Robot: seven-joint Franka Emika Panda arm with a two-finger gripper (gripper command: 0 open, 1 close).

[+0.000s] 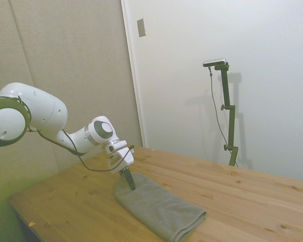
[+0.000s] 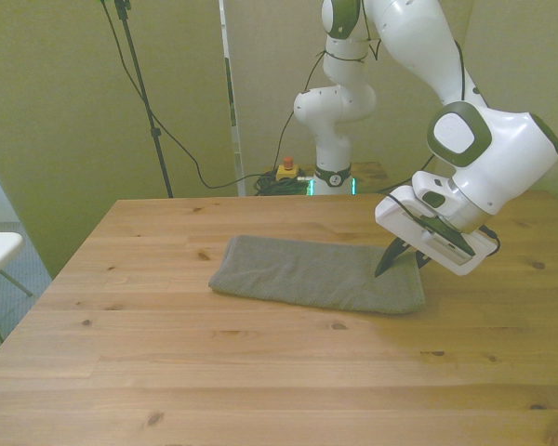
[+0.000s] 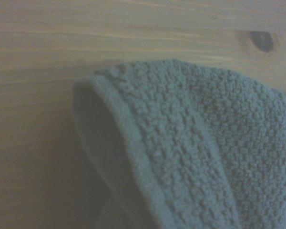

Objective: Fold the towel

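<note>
The gray towel (image 1: 159, 206) lies flat as a long, layered strip on the wooden table (image 1: 252, 201). In the front view the towel (image 2: 316, 274) stretches across the table's middle. My gripper (image 2: 391, 269) is tilted down at the towel's end on the front view's right, its tip at or just above the cloth. From the side, the gripper (image 1: 130, 185) meets the towel's end nearest the arm. The wrist view shows a rounded, hemmed corner of the towel (image 3: 190, 143) from close by, with a dark gap under its edge.
Bare wooden table (image 2: 260, 372) surrounds the towel on all sides. A red and yellow button box (image 2: 285, 170) sits behind the table's far edge, near the robot's base.
</note>
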